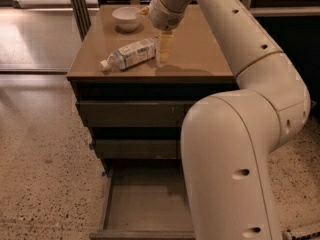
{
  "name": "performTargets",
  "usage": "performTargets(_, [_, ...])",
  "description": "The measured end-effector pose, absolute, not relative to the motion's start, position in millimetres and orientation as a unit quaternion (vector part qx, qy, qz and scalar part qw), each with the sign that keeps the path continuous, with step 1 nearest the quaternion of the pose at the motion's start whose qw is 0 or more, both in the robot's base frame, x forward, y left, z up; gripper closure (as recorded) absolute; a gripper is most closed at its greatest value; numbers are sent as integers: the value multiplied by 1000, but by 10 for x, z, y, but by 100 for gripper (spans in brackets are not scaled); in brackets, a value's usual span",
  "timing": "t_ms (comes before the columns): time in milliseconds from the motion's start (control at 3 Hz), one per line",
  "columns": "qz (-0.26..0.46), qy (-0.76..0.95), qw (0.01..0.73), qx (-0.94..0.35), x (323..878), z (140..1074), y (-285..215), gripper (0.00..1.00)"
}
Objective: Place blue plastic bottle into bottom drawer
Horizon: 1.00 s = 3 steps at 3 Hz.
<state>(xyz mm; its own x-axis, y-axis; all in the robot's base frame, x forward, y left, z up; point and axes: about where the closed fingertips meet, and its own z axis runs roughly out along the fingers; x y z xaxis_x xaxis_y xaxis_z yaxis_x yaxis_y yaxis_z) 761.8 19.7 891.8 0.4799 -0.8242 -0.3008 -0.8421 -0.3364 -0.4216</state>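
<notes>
The blue plastic bottle (131,54) lies on its side on the brown cabinet top (200,54), white cap pointing to the front left. My gripper (164,51) hangs down from the arm, its pale fingers held above the cabinet top right beside the bottle's base end, at its right. The bottom drawer (145,204) is pulled open below; its flat floor shows nothing on it, and my arm hides its right part.
A white bowl (126,17) stands at the back left of the cabinet top. The two upper drawers (130,115) are shut. My large white arm (235,149) fills the right side. Speckled floor (45,174) lies at the left.
</notes>
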Motion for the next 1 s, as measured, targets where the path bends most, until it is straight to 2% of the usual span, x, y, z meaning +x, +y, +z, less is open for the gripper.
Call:
performTargets(333, [25, 493, 296, -818, 7804, 8859, 299, 0])
performTargets(1000, [67, 460, 300, -833, 7874, 8569, 518, 0])
